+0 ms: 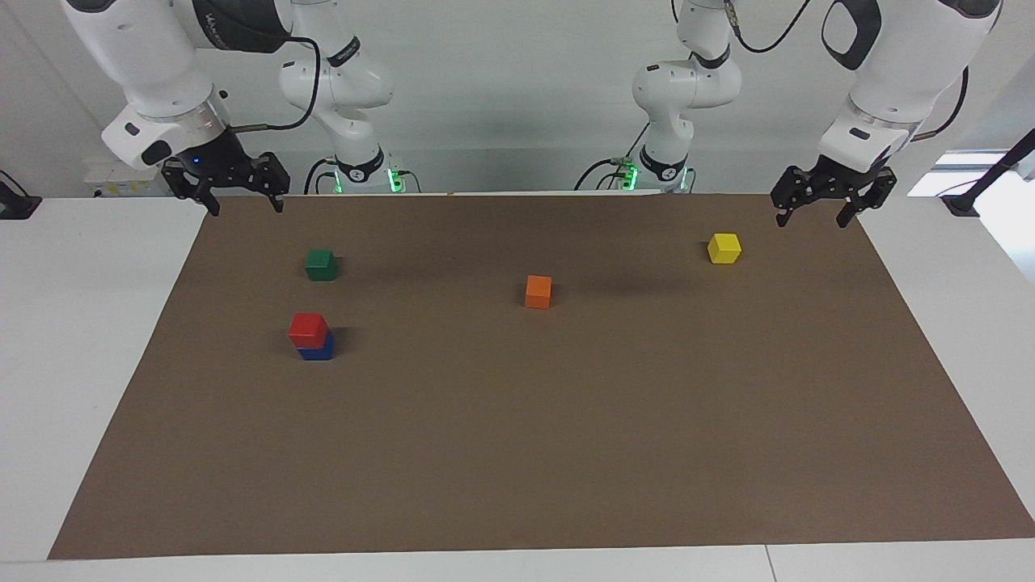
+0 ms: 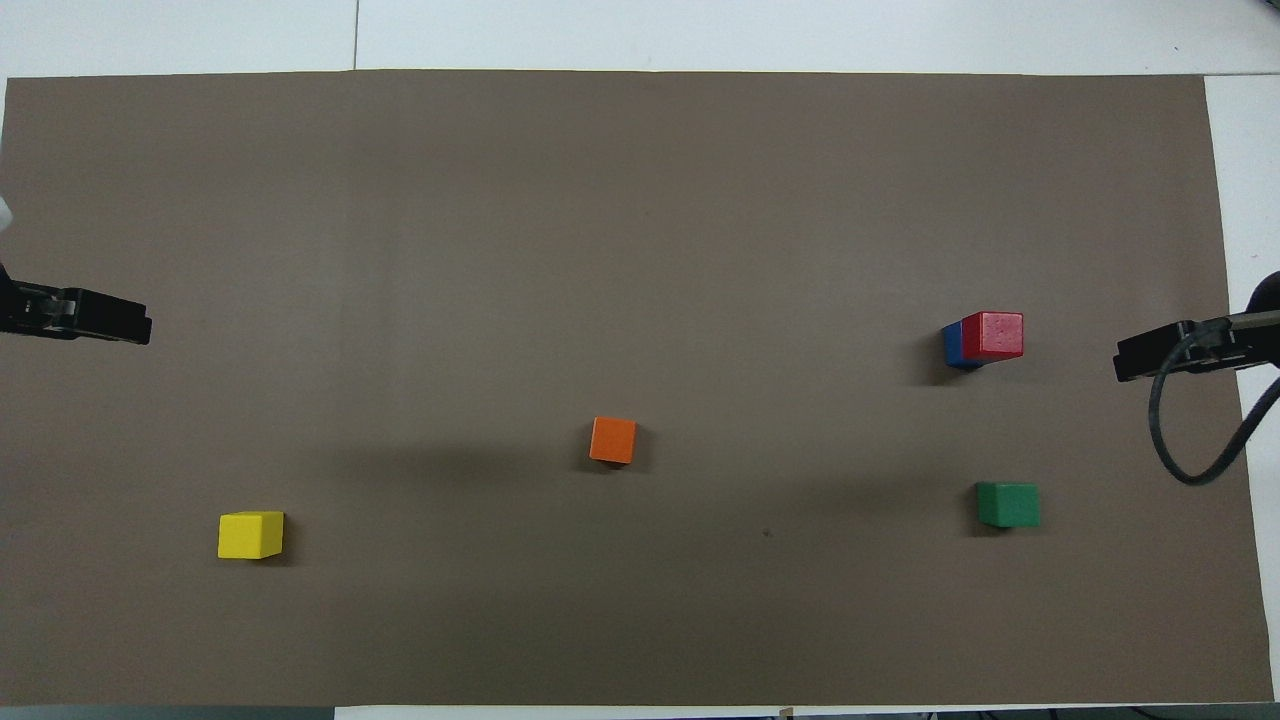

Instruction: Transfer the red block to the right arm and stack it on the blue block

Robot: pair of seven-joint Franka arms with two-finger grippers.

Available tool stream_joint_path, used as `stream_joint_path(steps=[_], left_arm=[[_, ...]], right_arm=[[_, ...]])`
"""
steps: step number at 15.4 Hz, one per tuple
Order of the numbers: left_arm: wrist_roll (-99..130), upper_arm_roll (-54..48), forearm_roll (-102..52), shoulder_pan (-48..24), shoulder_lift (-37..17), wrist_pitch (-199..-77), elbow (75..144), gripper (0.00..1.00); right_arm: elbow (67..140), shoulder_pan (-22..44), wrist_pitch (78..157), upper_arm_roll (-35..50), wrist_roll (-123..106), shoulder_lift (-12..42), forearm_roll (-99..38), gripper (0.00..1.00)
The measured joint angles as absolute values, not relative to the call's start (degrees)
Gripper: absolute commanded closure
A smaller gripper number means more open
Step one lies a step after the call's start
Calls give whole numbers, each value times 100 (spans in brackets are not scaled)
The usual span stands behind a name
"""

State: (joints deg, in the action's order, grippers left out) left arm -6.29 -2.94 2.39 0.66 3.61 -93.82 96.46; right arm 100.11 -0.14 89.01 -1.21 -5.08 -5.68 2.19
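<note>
In the facing view, going from the left of the frame, the right end effector (image 1: 242, 200) hangs at the upper left over the corner of the brown mat (image 1: 517, 453), its two fingers spread wide and holding nothing. Below it and a little toward the centre sits the green block (image 1: 321, 264), and lower still the red block (image 1: 308, 329) rests on top of the blue block (image 1: 316, 349), slightly offset so that a strip of blue shows along one edge. The stack stands free, well apart from that end effector.

So the task looks finished: the red block is stacked and released, and nothing appears to be left except perhaps checking that the offset stack stays put.

Toward the middle of the frame lies the orange block (image 1: 538, 291), then the yellow block (image 1: 724, 247) at the upper right. Above the yellow block, at the mat's upper right corner, the left end effector (image 1: 815, 212) hangs with its fingers also apart and empty, waiting, far from the stack.

The white counter (image 1: 89, 339) shows around the mat on both sides.
</note>
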Motion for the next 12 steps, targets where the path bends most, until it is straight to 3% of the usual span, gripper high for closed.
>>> stream_joint_path(steps=[12], left_arm=[[-629, -294, 239, 66, 361, -9382, 9646, 0]], right_arm=[[10115, -91, 9027, -125, -508, -772, 219, 0]])
